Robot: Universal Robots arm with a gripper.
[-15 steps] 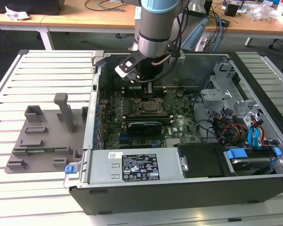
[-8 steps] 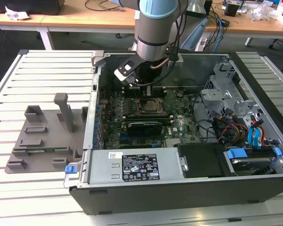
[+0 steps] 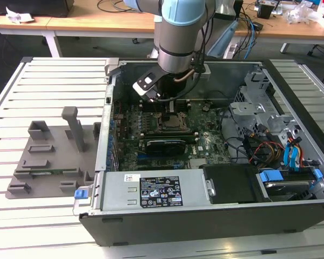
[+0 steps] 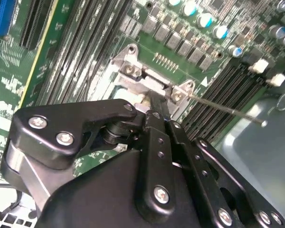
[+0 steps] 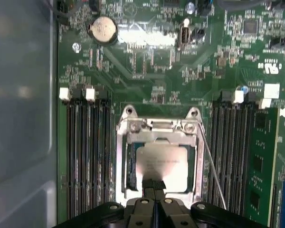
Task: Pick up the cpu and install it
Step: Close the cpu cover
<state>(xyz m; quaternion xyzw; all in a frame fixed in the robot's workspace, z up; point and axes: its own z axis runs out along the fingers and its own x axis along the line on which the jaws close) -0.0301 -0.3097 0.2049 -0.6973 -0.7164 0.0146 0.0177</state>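
The gripper (image 5: 154, 186), fingers pressed together, hangs just over the cpu (image 5: 162, 161), which apparently already lies in the socket frame (image 5: 157, 126), so seating seems done.

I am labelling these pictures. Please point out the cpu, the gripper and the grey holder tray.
cpu (image 5: 161, 164): first wrist view, on its silver top.
gripper (image 5: 154, 184): first wrist view, between its fingertips at the cpu's edge.
grey holder tray (image 3: 46, 162): exterior view, on its flat base.
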